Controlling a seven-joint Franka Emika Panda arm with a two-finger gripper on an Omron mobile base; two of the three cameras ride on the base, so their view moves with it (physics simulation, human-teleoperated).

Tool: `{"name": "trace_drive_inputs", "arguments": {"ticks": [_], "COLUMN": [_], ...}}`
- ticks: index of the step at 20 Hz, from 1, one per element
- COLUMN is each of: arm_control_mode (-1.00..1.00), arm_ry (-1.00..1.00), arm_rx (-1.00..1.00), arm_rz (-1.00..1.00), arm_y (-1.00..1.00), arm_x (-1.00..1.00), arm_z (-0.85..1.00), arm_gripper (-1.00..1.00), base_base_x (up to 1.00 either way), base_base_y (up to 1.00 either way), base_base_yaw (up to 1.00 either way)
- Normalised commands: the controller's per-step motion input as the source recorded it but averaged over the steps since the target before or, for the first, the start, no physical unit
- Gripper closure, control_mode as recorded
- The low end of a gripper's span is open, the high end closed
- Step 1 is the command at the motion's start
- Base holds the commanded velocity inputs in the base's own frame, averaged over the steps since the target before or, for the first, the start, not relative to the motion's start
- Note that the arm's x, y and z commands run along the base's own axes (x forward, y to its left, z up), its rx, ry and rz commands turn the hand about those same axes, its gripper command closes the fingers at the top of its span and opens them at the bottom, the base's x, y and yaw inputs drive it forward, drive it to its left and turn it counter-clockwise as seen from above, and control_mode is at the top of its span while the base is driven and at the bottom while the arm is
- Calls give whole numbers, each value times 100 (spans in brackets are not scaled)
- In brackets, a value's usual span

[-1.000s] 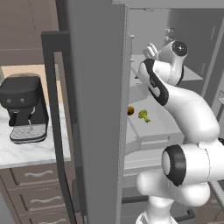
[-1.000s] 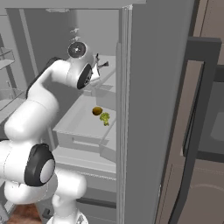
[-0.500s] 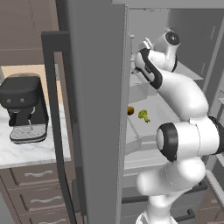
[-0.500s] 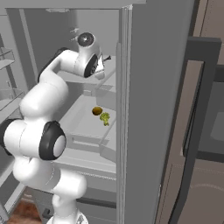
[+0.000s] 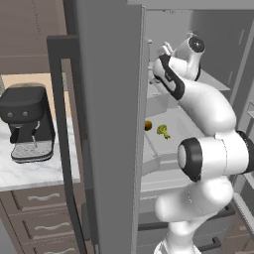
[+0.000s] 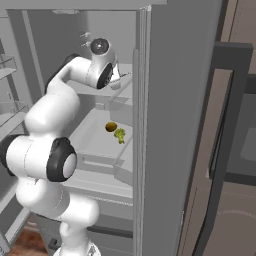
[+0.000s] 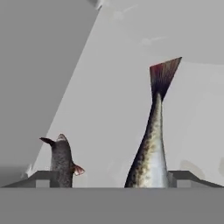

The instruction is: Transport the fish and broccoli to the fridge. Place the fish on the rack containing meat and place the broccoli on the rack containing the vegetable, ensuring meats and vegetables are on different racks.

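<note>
Left base view: looking at the fridge (image 5: 109, 124) with its door swung open, coffee machine (image 5: 27, 124) off at 9 o'clock on the marble counter. Got the white arm (image 5: 203, 104) bent up into the fridge, hand tucked in at the upper shelf (image 5: 213, 82). Can't read the claw from here. One shelf down: broccoli (image 5: 162, 130) lying just beside the orange-brown ball (image 5: 148, 125), at roughly 4 o'clock of it, well below the hand.

Right base view: same story from the other side. Found the broccoli (image 6: 120, 135) at about 5 o'clock of the orange-brown ball (image 6: 110, 127), pretty much touching, both on the lower shelf (image 6: 95, 135) inside the fridge (image 6: 175, 125). Hand up at the shelf above.

Hand view: gripper (image 7: 113, 179) spread wide, not clamping anything. Speckled fish (image 7: 151, 153) standing between the tips, tail fin pointing to 12 o'clock, sitting closer to the 3 o'clock tip. Smaller fish (image 7: 61, 159) over at 9 o'clock, right by the other tip. Pale fridge wall behind both.
</note>
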Motion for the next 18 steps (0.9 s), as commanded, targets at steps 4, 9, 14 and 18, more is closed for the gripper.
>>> {"name": "trace_drive_inputs", "arguments": {"ticks": [4, 9, 14, 18], "arm_control_mode": [-100, -100, -100, -100], "arm_ry": [5, 32, -3, -30], "arm_rx": [0, 0, -1, -6], "arm_rz": [0, 0, 0, 4], "arm_y": [1, 2, 12, 31], "arm_x": [-69, -49, -91, -100], "arm_z": [8, 12, 4, -8], "arm_gripper": [-100, -100, -100, -100], "base_base_x": [0, 0, 0, 0], "base_base_y": [0, 0, 0, 0], "base_base_yaw": [0, 0, 0, 0]}}
